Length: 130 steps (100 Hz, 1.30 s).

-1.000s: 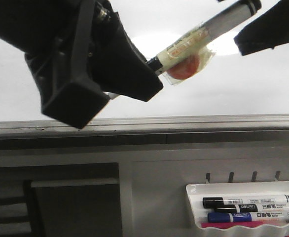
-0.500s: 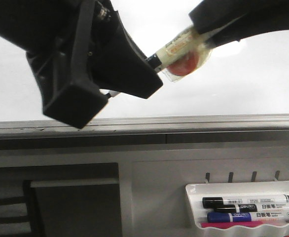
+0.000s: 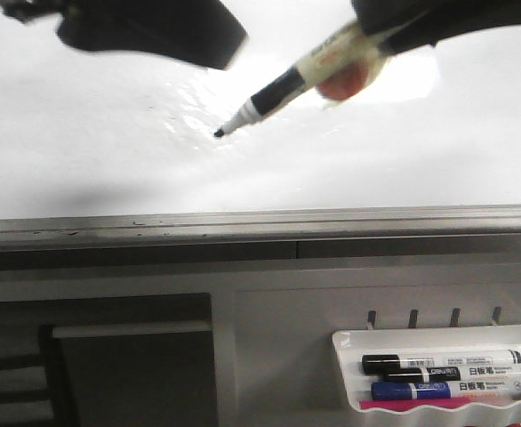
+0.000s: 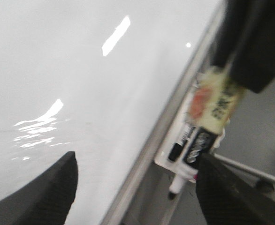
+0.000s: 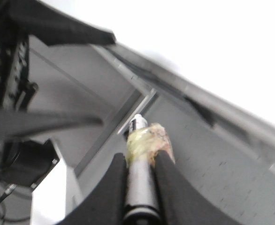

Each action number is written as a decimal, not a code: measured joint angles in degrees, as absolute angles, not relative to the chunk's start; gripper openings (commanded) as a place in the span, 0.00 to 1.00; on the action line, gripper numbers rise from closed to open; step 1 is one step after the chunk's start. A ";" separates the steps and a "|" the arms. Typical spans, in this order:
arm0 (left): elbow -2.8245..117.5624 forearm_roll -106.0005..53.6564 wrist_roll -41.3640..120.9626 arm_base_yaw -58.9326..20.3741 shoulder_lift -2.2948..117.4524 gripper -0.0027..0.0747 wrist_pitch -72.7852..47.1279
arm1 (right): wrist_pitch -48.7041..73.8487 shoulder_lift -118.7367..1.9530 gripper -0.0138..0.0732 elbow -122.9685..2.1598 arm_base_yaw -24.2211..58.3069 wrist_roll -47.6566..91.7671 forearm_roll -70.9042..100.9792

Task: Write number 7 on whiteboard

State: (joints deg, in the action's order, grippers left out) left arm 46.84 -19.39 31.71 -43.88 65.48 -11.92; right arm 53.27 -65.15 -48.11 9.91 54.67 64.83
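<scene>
The whiteboard [image 3: 83,133] fills the upper front view, glossy with a bright glare. No marker strokes of a number 7 show on it. My right gripper [image 3: 380,36] is shut on a black-and-white marker [image 3: 287,84] wrapped in yellowish tape with a red patch [image 3: 345,84]. The marker's bare tip [image 3: 219,133] points down-left at the board; I cannot tell whether it touches. The right wrist view shows both fingers [image 5: 114,187] clamped on the barrel [image 5: 140,183]. My left gripper [image 3: 154,31] is at the upper left, apart from the marker. Its jaws stand wide open and empty in the left wrist view [image 4: 135,161], with the marker [image 4: 208,126] beside them.
A grey metal edge strip [image 3: 260,221] runs under the board. A white marker tray [image 3: 438,342] hangs at the lower right with a black marker [image 3: 447,365] and a blue marker [image 3: 447,390]. A dark panel [image 3: 127,374] sits at the lower left.
My left gripper has let go of the marker's front end and pulled up and to the left. The marker's tip is now bare. The right gripper closed on the marker's barrel.
</scene>
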 measured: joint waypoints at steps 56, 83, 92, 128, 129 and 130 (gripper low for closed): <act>33.78 -38.15 31.61 -14.73 44.31 0.67 -3.97 | 30.30 -54.32 0.09 -38.85 9.91 76.40 85.51; 31.38 -38.94 31.61 -13.90 41.67 0.67 -1.70 | 31.98 -63.53 0.09 -39.15 9.91 91.76 100.64; 31.38 -38.96 31.61 -13.90 41.67 0.67 -1.70 | 32.02 -66.76 0.09 -40.29 9.91 93.53 101.67; 31.28 -39.06 31.61 -13.90 41.67 0.67 -1.61 | 31.69 -75.23 0.09 -45.33 9.91 95.06 102.93; 31.28 -39.06 31.61 -13.90 41.67 0.67 -1.61 | 31.69 -75.24 0.09 -45.33 10.01 95.06 102.93; 31.28 -39.06 31.61 -13.90 41.67 0.67 -1.61 | 31.69 -75.24 0.09 -45.38 10.01 95.06 102.98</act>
